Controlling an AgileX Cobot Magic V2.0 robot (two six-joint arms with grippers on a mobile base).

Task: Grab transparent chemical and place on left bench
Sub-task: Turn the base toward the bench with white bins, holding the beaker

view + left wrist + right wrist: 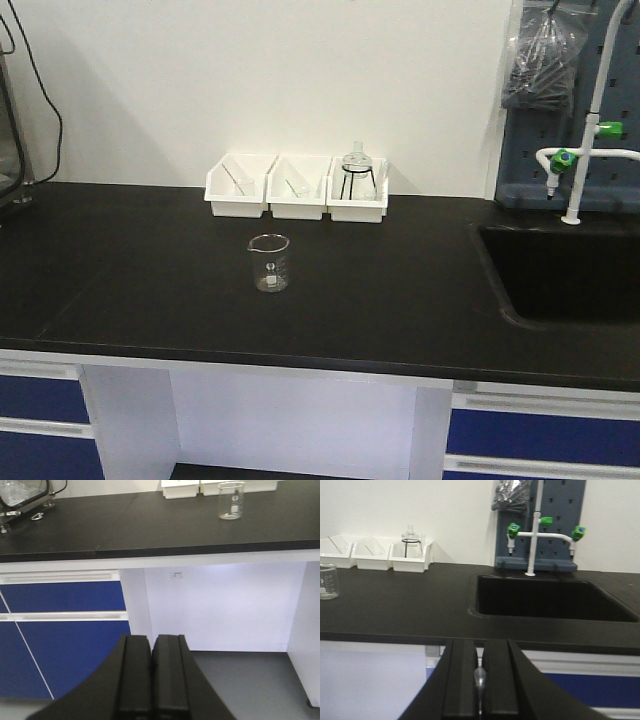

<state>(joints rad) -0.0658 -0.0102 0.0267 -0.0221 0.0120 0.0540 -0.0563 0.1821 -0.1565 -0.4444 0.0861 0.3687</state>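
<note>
Two tools hang above counter [125, 525] height, both well apart from transparent chemical [269, 263]. Your left tool [152, 680]: jaws pressed together; chemical upright on counter, ahead, up and right. Your right tool [480, 680]: jaws closed, pale sliver [479, 676] in slit; chemical ahead, far left.

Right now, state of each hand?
Left hand: closed, holding nothing.
Right hand: closed; small pale sliver in the gap, cannot tell if it is gripped.
</note>
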